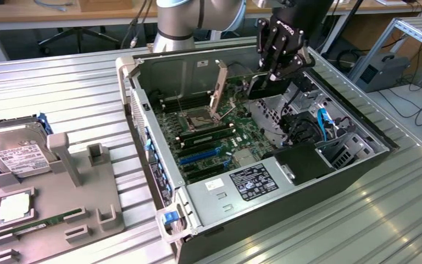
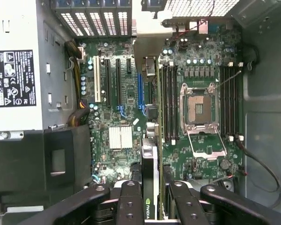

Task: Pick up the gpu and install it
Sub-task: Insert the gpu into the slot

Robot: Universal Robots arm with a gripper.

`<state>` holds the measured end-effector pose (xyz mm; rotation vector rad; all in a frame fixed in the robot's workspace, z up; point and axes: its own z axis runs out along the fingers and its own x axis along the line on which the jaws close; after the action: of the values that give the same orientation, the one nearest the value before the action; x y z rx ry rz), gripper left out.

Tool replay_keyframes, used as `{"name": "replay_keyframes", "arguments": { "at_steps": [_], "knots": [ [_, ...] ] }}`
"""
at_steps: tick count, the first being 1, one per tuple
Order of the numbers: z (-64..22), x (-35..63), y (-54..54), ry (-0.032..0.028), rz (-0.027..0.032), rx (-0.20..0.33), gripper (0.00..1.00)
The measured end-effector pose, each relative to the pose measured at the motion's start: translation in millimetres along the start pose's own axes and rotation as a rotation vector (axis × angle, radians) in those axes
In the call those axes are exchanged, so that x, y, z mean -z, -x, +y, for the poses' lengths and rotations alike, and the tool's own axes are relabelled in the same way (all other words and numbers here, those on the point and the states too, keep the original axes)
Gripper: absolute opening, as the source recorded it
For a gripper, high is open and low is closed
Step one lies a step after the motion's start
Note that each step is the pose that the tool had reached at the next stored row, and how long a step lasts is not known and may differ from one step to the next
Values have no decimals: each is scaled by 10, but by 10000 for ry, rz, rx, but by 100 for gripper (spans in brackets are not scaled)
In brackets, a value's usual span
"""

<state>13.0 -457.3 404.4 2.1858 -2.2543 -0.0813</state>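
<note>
1 black robot gripper [image 1: 273,77] [image 2: 153,194] hung inside the open black computer case [image 1: 357,159], its fingers clamped on the gpu [image 1: 261,89] [image 2: 150,161], a thin, flat black card held on edge over the green motherboard [image 1: 215,140] [image 2: 117,117]. In the wrist view the card ran alongside the board's long slots, beside a blue slot [image 2: 139,91]. The case lay on a ribbed silver metal table [image 1: 64,93]. Near the table's edge at the exterior view's left, a grey holder [image 1: 86,198] carried a silver hard drive [image 1: 13,154] with a white label and a narrow green memory stick [image 1: 31,226].
</note>
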Motion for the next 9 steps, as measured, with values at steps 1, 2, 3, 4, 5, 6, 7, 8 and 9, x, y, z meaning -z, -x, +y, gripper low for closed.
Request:
{"name": "replay_keyframes", "arguments": {
  "at_steps": [1, 2, 3, 4, 5, 6, 7, 8, 9],
  "knots": [
    [7, -13, 2, 1, 3, 3, 27],
    [8, -13, 2, 2, 4, 3, 27],
    [8, -13, 1, 1, 4, 3, 27],
    [7, -27, 2, 1, 1, 3, 27],
    [6, -49, 0, 1, 2, 3, 27],
    [5, -93, -1, 1, 3, 3, 27],
    [6, -124, -2, 2, 3, 2, 27],
    [5, -156, -3, 1, 3, 3, 27],
    [6, -193, -5, 1, 2, 3, 27]
  ]
}}
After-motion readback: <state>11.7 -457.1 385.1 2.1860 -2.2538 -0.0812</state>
